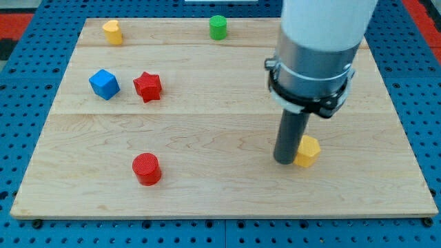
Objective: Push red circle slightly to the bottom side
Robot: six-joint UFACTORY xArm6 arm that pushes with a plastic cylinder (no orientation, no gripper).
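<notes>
Our bare rod, gripping nothing, has my tip [284, 162] touching the yellow hexagon block [307, 151] in the board's lower right part, well apart from the red circle [146, 169] toward the bottom-left corner, so we judge the push not yet started.

The arm [324, 27] comes down from the view's top right as a broad white cylinder. Below the white part sits a grey metal section [311, 69], ringed at its lower edge by a black collar [303, 98] that tilts a little, lower on the view's right. From the collar a straight dark rod [289, 134] drops upright. My tip [284, 162] stands at the rod's very end, right of the view's centre and in its lower half.
</notes>
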